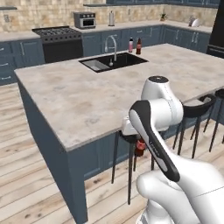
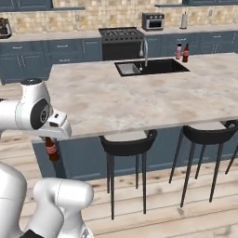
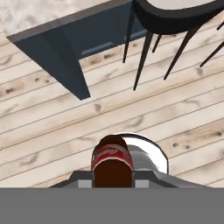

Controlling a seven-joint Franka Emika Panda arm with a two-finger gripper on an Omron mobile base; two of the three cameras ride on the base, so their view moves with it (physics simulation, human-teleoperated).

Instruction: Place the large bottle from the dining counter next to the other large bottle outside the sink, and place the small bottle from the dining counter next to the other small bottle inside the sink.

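We hold a dark bottle (image 3: 112, 162) with a red label shut in our pincer (image 3: 112, 183), hanging off the counter (image 1: 92, 100) edge above the floor, so carrying it to the sink (image 1: 114, 62) remains.

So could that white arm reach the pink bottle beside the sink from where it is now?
Probably not. The gripper is shut on a dark red-labelled bottle, below the counter's near edge, and the pink bottle stands across the whole marble counter.
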